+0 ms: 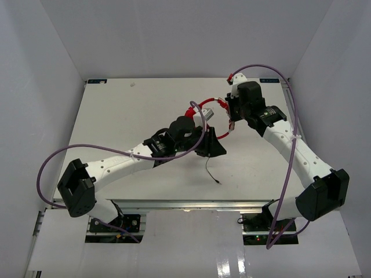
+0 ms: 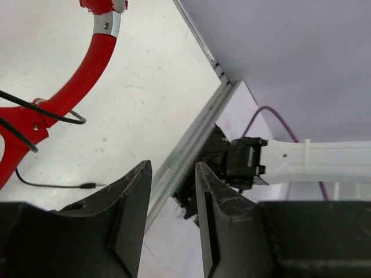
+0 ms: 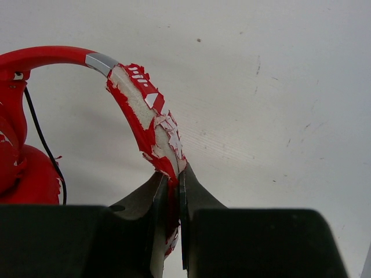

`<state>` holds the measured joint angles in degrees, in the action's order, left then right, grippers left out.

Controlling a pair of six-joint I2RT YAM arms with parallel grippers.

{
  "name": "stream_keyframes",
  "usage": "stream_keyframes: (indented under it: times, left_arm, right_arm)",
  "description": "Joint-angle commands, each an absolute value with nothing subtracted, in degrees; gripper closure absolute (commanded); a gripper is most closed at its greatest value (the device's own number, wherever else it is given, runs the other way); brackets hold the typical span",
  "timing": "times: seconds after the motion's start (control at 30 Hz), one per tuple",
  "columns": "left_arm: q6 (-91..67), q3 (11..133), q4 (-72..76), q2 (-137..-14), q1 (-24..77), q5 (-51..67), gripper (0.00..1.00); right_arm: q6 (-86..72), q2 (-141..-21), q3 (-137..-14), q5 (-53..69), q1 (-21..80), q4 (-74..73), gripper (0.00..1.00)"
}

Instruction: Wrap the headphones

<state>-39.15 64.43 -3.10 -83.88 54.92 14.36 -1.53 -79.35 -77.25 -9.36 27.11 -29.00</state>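
Toward the far middle of the table (image 1: 116, 116), just right of centre, the headphones (image 1: 204, 104) hang in the grip of the right end effector (image 3: 172, 179). Its jaws are closed tight on the red headband (image 3: 145, 104), at the stretch where the covering is cracked and peeling. A thin dark cable (image 1: 210, 171) trails from the headphones toward the near edge. It hangs loose in the air and ends in a small plug (image 2: 93, 185).

The left end effector (image 2: 174, 174) sits just in front of the headphones with its jaws parted and nothing between them.

The headphones look light. The band is probably stiff and a little springy, so it should hold its shape when clamped, though the flaking cover could shed or slip under the pads. The cable is limp and thin and is likely to slide out of a loose pinch. A good place to take it would be along the free run near the plug, leaving enough slack to wind around the band.

By count there is one pair of headphones, one cable with one plug, and two end effectors. One earcup (image 3: 29, 174) shows clearly in the right wrist view. The second is hard to make out from these angles.
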Motion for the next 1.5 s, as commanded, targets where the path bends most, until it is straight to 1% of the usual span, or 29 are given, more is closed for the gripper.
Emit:
stream_keyframes:
  times: [0.0,0.1,0.13,0.17,0.23,0.3,0.37,0.47,0.6,0.73,0.83,0.97,1.03,1.07,1.13,1.17,1.2,1.23,1.33,1.4,1.43,1.47]
  left_arm:
    - [-30.47,58.83,2.91,-78.59,56.81,3.39,0.51]
    - [-23.25,49.87,10.93,-76.17,60.06,-4.81,0.49]
    - [-21.28,49.66,13.16,-75.19,60.87,-6.18,0.48]
    - [-19.26,45.17,17.84,-73.14,62.19,-6.88,0.43]
    - [-12.77,36.95,23.25,-70.13,63.31,-7.52,0.39]
    - [-8.24,32.16,30.75,-69.03,64.09,-7.0,0.3]
    - [-5.95,26.33,37.01,-68.55,64.51,-6.87,0.23]
    - [-1.26,20.67,46.25,-71.93,64.6,-7.12,0.22]
    - [3.67,19.08,59.86,-81.66,64.6,-9.95,0.21]
    - [5.38,20.84,71.21,-91.17,64.51,-11.56,0.21]
    - [4.58,23.15,75.07,-97.98,64.38,-11.59,0.2]
    - [1.23,26.24,77.76,-103.39,63.53,-11.94,0.22]
    - [0.19,26.32,81.22,-105.7,62.92,-11.31,0.26]
    - [-1.3,26.74,81.49,-106.38,62.82,-11.05,0.31]
    - [-2.52,27.28,81.29,-107.68,62.74,-11.49,0.49]
    - [-2.96,27.39,81.5,-108.01,62.68,-11.92,0.53]
    - [-3.33,27.36,81.88,-108.23,62.6,-12.1,0.63]
    - [-3.68,27.33,82.19,-108.41,62.51,-12.06,0.66]
    - [-5.24,27.3,82.18,-108.64,62.04,-10.77,0.9]
    - [-6.18,26.85,83.66,-108.72,61.81,-10.19,0.98]
    - [-6.77,26.3,84.8,-108.58,61.64,-9.84,1.0]
    - [-7.05,25.38,85.51,-108.2,61.48,-9.36,1.0]
  right_arm:
    - [-5.77,-77.11,-82.76,-2.65,25.33,-27.96,0.92]
    - [-6.06,-76.56,-84.26,0.06,24.03,-29.77,0.92]
    - [-5.98,-76.39,-84.54,1.76,23.66,-30.13,0.92]
    - [-5.5,-76.22,-85.11,3.37,23.16,-30.79,0.92]
    - [-4.7,-76.12,-86.08,5.92,21.71,-31.68,0.92]
    - [-3.58,-76.29,-86.86,10.67,20.33,-33.15,0.92]
    - [-2.81,-76.28,-87.62,14.95,19.43,-33.94,0.92]
    - [-2.46,-75.68,-87.38,19.01,19.13,-34.36,0.92]
    - [-2.2,-74.31,-86.16,21.54,18.82,-34.62,0.92]
    - [-2.22,-72.98,-85.59,24.07,18.48,-35.07,0.92]
    - [-2.42,-72.13,-84.99,25.34,18.32,-35.13,0.92]
    - [-2.81,-71.06,-84.15,26.79,18.11,-35.07,0.92]
    - [-2.9,-70.73,-83.92,27.09,18.02,-35.16,0.92]
    - [-2.9,-70.52,-83.82,27.24,18.02,-35.16,0.92]
    - [-2.99,-70.21,-83.44,27.62,18.0,-35.05,0.92]
    - [-2.99,-70.15,-83.28,27.95,17.94,-35.0,0.92]
    - [-2.99,-69.94,-83.17,28.1,17.99,-34.98,0.92]
    - [-2.99,-69.87,-83.02,28.19,18.02,-34.98,0.92]
    - [-2.89,-69.14,-82.5,28.86,17.93,-34.9,0.92]
    - [-2.63,-68.75,-82.11,29.36,17.93,-35.01,0.92]
    - [-2.09,-68.47,-81.9,29.59,17.93,-35.17,0.92]
    - [-1.06,-67.98,-81.63,29.75,17.93,-35.44,0.92]
